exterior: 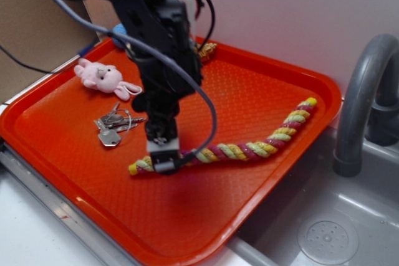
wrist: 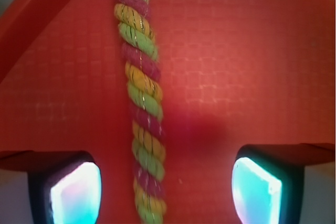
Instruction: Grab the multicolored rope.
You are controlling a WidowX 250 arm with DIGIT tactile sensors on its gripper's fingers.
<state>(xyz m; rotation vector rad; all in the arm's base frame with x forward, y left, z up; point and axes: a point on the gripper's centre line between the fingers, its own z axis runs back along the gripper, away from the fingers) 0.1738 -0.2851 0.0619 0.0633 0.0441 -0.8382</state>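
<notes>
The multicolored rope (exterior: pixel 249 149), twisted yellow, pink and pale green, lies on the red tray (exterior: pixel 249 91), curving from front left to right. My gripper (exterior: pixel 163 157) points straight down over the rope near its left end. In the wrist view the rope (wrist: pixel 142 93) runs between my two fingers, nearer the left fingertip (wrist: pixel 76 195). The jaws stand wide open with clear gaps on both sides of the rope, and nothing is held. My gripper (wrist: pixel 165 192) sits low, close to the tray.
A pink plush bunny (exterior: pixel 103 77) and a bunch of keys (exterior: pixel 114 126) lie on the tray's left. A tan spiral shell (exterior: pixel 207 50) sits at the tray's back behind the arm. A grey faucet (exterior: pixel 365 91) and sink (exterior: pixel 324 235) are to the right.
</notes>
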